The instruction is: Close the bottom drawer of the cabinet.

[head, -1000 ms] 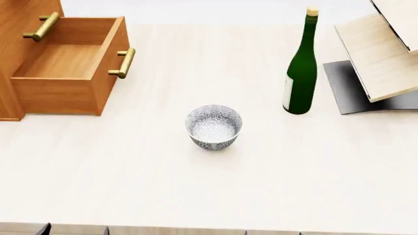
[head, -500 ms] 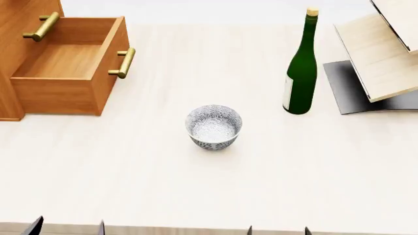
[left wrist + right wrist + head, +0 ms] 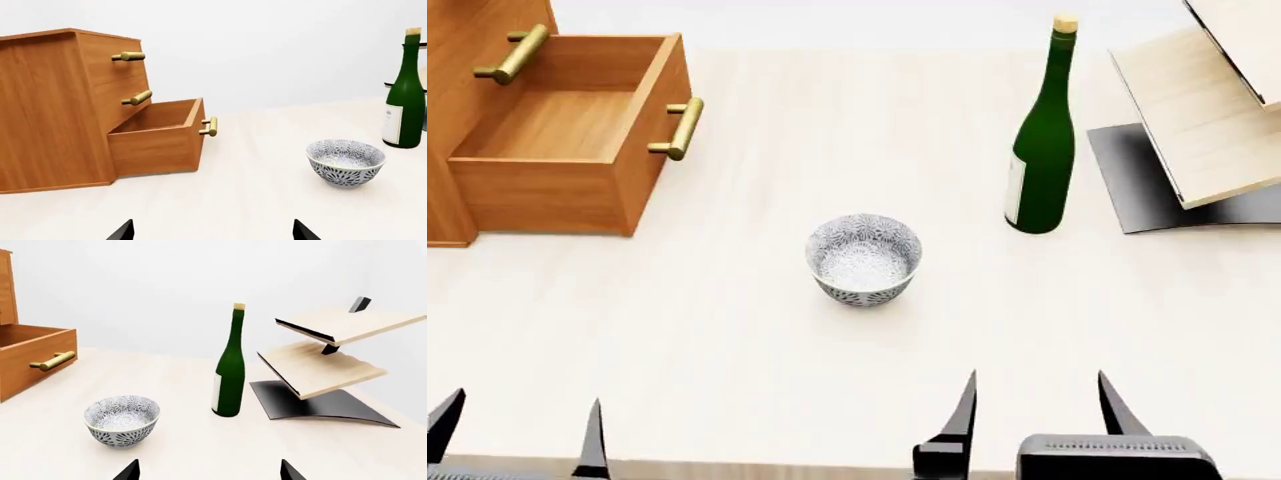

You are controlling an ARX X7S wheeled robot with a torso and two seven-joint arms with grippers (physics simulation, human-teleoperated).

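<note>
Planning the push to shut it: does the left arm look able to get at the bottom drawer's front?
Probably yes. The left gripper is open at the table's near edge, with bare table up to the bottom drawer; the bowl sits off to the side.

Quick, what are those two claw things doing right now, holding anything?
Left gripper: open, holding nothing.
Right gripper: open, holding nothing.

Both the left gripper (image 3: 518,432) and right gripper (image 3: 1036,410) hover low with jaws spread, holding nothing.
</note>
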